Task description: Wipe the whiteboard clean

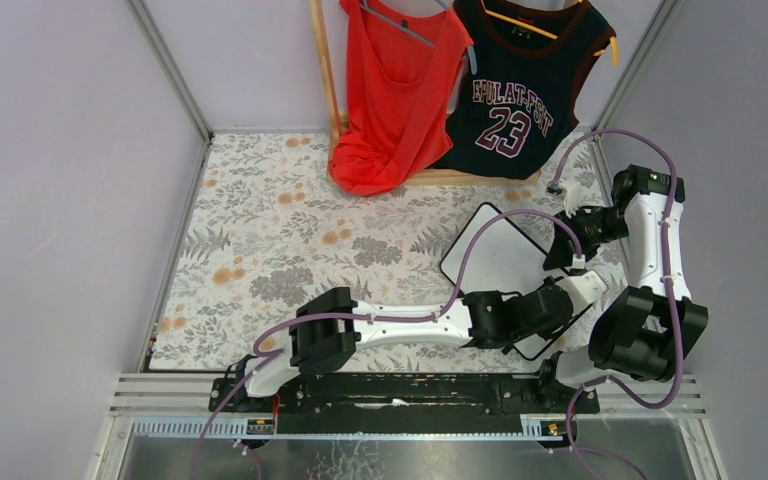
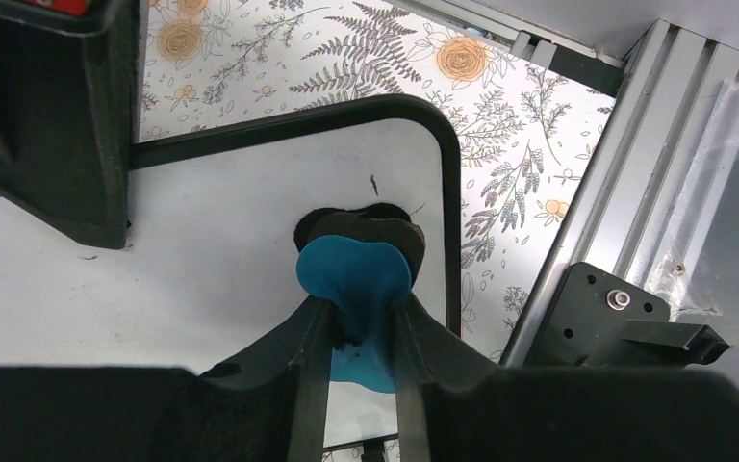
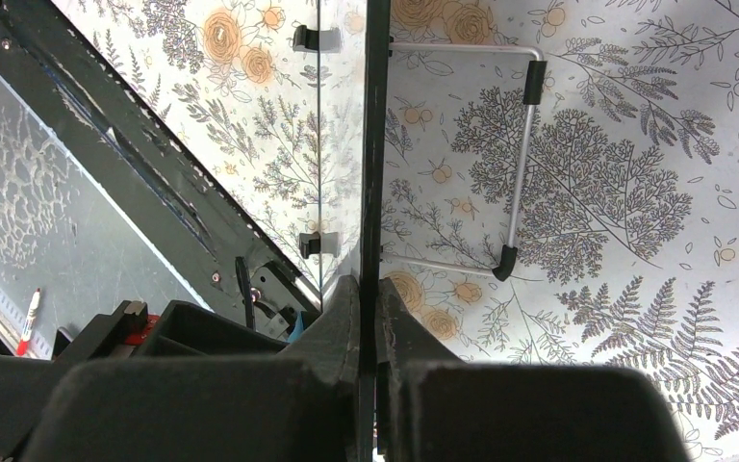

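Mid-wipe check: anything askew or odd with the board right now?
The whiteboard is not lying flat: the right gripper pinches its edge and it looks tipped up, skewed to the table, its wire stand swung out behind. Small dark specks sit by the eraser in the left gripper. Otherwise nothing stands out.

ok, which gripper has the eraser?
The left gripper: it pinches a blue eraser with a black pad, set against the whiteboard near its corner. The right gripper holds no eraser; it clamps the whiteboard's black edge.
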Available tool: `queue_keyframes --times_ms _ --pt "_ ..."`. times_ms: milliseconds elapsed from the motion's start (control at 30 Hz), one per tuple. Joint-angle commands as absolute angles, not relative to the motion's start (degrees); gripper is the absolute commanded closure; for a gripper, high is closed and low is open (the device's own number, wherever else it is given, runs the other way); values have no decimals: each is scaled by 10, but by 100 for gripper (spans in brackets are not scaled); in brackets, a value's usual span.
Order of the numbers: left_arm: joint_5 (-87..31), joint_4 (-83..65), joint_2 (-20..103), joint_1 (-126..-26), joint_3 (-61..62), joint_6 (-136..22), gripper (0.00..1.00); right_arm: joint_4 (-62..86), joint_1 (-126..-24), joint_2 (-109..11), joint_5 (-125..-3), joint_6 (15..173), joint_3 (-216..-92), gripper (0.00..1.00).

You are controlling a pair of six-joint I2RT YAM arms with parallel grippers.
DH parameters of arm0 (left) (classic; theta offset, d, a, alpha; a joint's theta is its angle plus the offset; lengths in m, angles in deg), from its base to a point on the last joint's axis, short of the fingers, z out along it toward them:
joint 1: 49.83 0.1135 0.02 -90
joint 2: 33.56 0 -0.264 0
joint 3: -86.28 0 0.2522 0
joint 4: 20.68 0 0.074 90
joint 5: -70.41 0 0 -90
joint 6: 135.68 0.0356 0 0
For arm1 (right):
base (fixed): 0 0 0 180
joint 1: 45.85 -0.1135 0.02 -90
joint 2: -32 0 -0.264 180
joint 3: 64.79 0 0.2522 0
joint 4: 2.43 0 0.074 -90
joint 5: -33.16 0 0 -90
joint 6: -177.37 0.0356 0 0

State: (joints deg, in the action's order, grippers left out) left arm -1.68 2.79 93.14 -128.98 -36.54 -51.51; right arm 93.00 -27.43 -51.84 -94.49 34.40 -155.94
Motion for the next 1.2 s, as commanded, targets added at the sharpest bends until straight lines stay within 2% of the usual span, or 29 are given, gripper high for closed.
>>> queue_keyframes --times_ms 0,500,800,1167 --pt "-4 1 952 -1292 -381 -509 100 960 -289 -524 -895 309 -1535 100" --pt "116 25 907 -1224 -308 -500 100 960 -289 -526 -896 309 -1538 100" --pt "61 20 898 -1231 -301 -523 100 960 -289 -529 -898 311 -1540 100" --pt "8 32 960 -1310 -393 -527 100 960 -289 -533 -900 311 -1539 100"
